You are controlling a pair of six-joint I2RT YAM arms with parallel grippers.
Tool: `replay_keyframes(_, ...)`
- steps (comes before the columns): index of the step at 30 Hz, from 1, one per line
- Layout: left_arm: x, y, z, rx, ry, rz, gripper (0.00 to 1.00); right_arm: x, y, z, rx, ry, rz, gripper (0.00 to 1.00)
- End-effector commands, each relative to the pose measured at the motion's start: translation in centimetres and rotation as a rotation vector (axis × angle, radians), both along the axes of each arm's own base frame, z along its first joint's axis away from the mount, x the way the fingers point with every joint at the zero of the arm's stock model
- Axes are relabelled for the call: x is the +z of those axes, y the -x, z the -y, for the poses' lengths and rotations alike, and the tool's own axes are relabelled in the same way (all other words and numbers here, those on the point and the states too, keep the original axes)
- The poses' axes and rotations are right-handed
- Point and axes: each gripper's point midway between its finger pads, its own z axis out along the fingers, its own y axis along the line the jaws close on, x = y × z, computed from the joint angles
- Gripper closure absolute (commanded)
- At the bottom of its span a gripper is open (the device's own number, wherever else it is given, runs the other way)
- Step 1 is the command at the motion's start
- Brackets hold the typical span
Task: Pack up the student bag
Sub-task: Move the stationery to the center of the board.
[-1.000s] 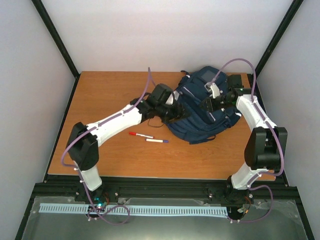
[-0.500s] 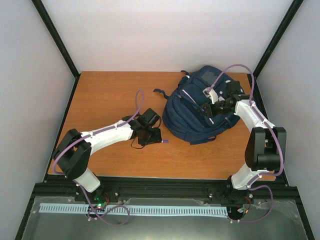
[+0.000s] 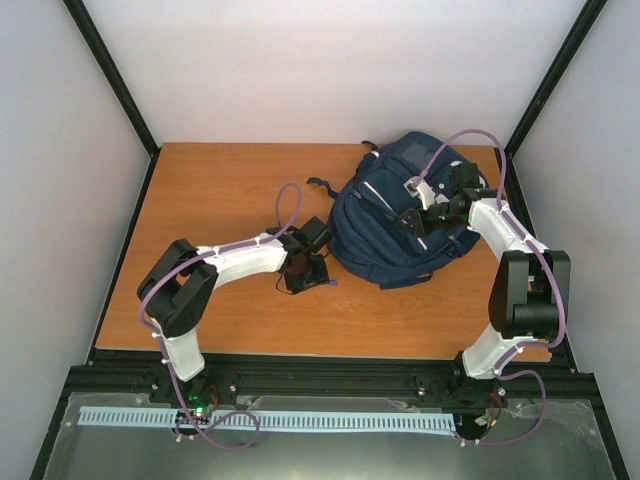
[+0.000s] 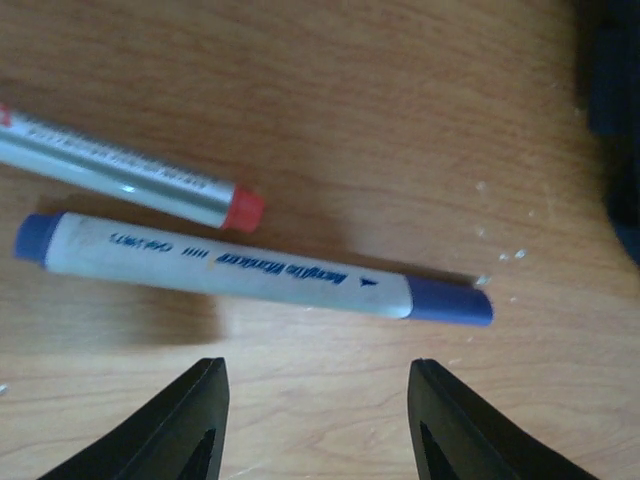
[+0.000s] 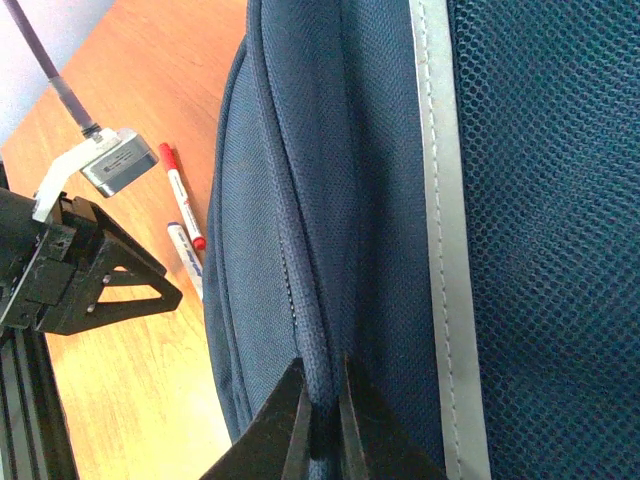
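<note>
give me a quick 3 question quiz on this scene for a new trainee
1. True or false: the left claw is gripping the blue-capped marker.
2. What is the right claw shut on? A) a book B) a ridge of the backpack's fabric C) nothing
3. Fill in: ___ markers lie on the table beside the backpack.

Key
1. False: its jaws stand open over the marker, which lies flat on the table.
2. B
3. Two: the blue-capped one and a red-capped marker.
</note>
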Motion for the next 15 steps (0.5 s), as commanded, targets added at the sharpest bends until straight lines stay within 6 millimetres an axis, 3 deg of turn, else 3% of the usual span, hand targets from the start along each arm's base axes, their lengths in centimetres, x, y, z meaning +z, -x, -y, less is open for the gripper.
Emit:
replay_keyframes(1,0.7,-1.4,1.0,0.076,0.025,-0.001,0.49,0.1,0.6,-0.3,0.012,-0.018,-0.036,0.97)
replay_keyframes(7,-0.1,-1.6,0.8,0.156,-0.009,-0.048,0.54,0.0,0.6,-0.3,0.01,-0.022,-0.046,0.97)
replay_keyframes(15,-2.3,-0.2,0.3,0.212,-0.092,-0.181,0.58,0.0,0.6,-0.4,0.012,-0.028,-0.051,0.97)
